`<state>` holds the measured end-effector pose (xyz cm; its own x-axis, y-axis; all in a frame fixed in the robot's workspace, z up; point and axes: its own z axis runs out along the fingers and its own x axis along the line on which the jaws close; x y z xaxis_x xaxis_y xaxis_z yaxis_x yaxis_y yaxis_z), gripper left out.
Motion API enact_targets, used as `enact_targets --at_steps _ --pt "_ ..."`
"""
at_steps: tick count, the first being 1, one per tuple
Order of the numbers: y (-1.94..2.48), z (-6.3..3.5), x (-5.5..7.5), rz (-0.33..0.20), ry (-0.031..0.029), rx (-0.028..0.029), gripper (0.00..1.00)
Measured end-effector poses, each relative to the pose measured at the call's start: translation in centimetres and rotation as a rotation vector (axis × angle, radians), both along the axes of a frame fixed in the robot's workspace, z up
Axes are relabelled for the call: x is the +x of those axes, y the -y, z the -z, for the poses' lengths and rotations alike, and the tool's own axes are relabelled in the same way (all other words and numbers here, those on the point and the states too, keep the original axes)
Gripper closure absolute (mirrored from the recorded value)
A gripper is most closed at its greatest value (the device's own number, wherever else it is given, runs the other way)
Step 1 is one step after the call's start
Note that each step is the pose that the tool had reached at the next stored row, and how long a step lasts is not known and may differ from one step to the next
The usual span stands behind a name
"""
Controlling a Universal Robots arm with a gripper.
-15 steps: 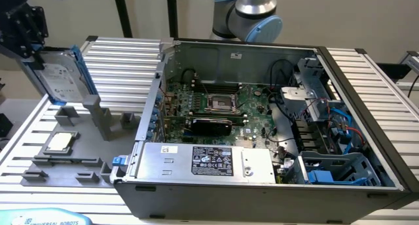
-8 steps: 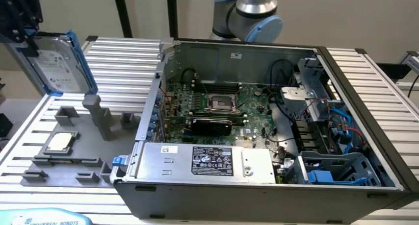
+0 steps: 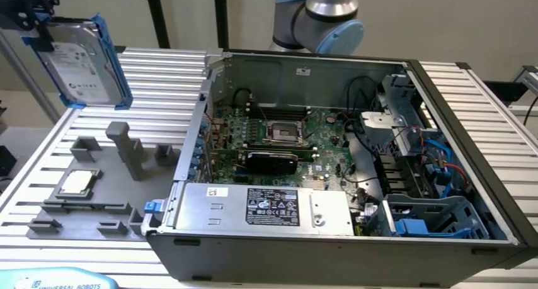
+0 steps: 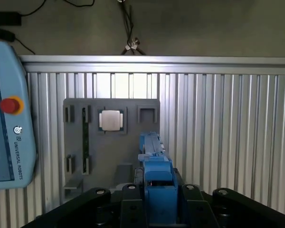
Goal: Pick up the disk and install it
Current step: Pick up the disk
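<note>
The disk [image 3: 84, 59], a silver-grey hard drive with a white label in a blue carrier bracket, hangs upright in the air at the exterior view's upper left, well above the grey fixture plate [image 3: 84, 204]. My dark gripper [image 3: 35, 21] is shut on the disk's upper end. In the wrist view the blue bracket's edge [image 4: 156, 161] sticks out from between my black fingers [image 4: 128, 204], with my gripper [image 4: 157, 199] closed around it. The plate [image 4: 133, 107] lies far below the disk.
The open computer case [image 3: 470, 113] fills the exterior view's right, with a motherboard [image 3: 278, 138], a grey power supply box [image 3: 261, 207] and a blue drive cage [image 3: 433, 216]. A small square CPU chip [image 3: 75, 183] [image 4: 110, 119] rests on the plate. A teach pendant [image 4: 4, 118] lies beside it.
</note>
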<state>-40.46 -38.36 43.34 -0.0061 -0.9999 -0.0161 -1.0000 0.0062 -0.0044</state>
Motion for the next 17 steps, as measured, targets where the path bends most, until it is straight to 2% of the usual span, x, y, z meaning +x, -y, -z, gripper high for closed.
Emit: enact_targets --at_steps 5,13,17 --pt "0.05 -2.25 2.2 -0.001 0.0 0.0086 0.67" --pt "0.38 -5.85 5.9 -0.001 -0.0003 0.0225 0.67" --pt "0.61 -7.03 7.7 -0.001 -0.0001 0.0281 0.67"
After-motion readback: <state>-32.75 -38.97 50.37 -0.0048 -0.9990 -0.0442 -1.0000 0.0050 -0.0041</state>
